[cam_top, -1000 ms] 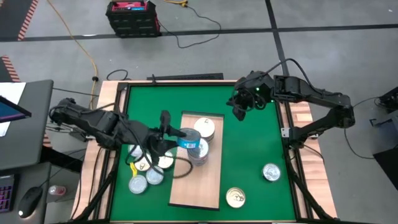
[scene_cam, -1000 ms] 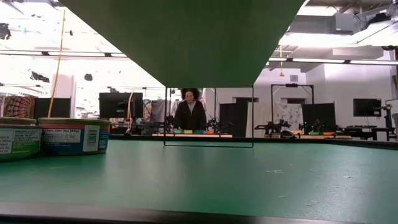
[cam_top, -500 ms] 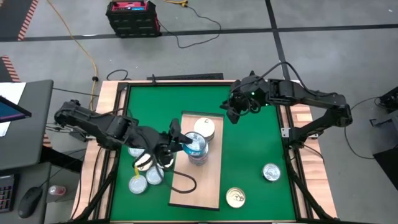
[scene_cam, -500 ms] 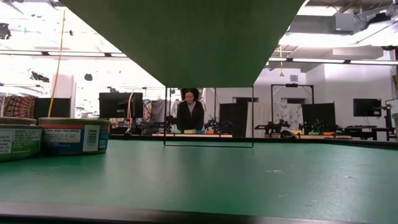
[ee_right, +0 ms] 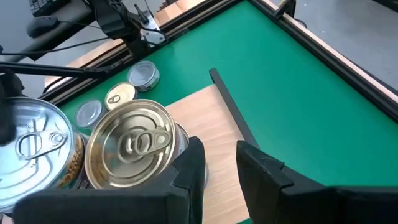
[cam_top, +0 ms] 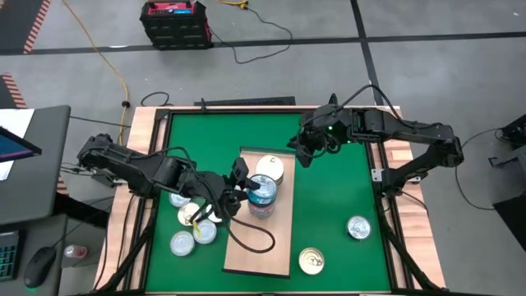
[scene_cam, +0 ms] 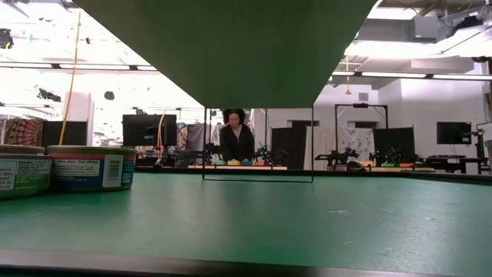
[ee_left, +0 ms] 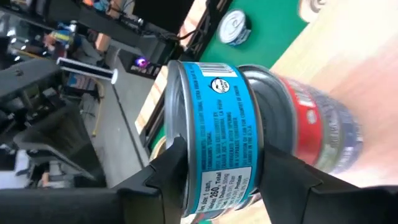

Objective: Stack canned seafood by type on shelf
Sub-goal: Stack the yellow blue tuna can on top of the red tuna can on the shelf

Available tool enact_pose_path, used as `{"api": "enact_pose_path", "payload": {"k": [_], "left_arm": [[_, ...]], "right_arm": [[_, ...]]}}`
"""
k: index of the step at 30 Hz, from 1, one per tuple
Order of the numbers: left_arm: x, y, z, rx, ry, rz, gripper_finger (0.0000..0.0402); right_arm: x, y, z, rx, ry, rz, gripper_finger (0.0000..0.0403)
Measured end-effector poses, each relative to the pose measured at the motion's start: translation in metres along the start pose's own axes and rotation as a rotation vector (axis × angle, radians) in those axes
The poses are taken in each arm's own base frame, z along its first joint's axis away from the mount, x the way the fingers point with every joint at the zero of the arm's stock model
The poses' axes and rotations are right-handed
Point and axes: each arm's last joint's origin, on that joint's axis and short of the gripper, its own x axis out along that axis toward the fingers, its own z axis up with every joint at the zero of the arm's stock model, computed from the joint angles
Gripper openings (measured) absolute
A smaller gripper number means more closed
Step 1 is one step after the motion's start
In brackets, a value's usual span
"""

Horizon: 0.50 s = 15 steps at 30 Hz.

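Note:
The shelf (cam_top: 261, 238) is a pale wood board raised above the green mat. Two stacks of cans stand on its far half. My left gripper (cam_top: 244, 187) is opening around a blue-labelled can (ee_left: 214, 134) at the top of the nearer stack (cam_top: 262, 202). A gold-topped stack (cam_top: 270, 168) stands just beyond it. My right gripper (ee_right: 221, 163) is open. It hovers over the shelf's far right corner, right of the gold-topped can (ee_right: 138, 143). Loose cans rest on their bases on the mat. My left gripper has the blue-labelled can between its fingers, one finger at each end across its height. The fingers (ee_left: 163, 177) come level from the table's left. The can stands upright, its bottom against the red-labelled can (ee_left: 280, 118) beneath it in the stack.
Several loose cans (cam_top: 191, 226) lie on the mat left of the shelf, under my left arm. A silver can (cam_top: 357, 228) and a gold one (cam_top: 311, 261) sit near the right front. A black cable loops over the shelf (cam_top: 251, 242). Two cans (scene_cam: 84, 169) show in the low view.
My left gripper has carried the blue-labelled can toward the table's right, from beside the nearer stack to on top of it, and is now opening. My right gripper has drifted left and slightly nearer, toward the gold-topped stack.

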Motion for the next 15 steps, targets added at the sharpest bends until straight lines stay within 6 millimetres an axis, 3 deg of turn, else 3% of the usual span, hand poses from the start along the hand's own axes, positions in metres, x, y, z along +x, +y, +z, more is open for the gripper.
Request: {"api": "enact_pose_path", "payload": {"k": [11,15], "left_arm": [[-0.018,0.007,-0.001,-0.073,-0.074,-0.001,0.0254],[-0.021,0.007,0.000,-0.085,-0.068,0.004,0.0269]], "right_arm": [[0.000,0.000,0.000,0.000,0.002,0.000,0.0118],[0.000,-0.001,0.000,0.001,0.019,0.027,0.0118]]}}
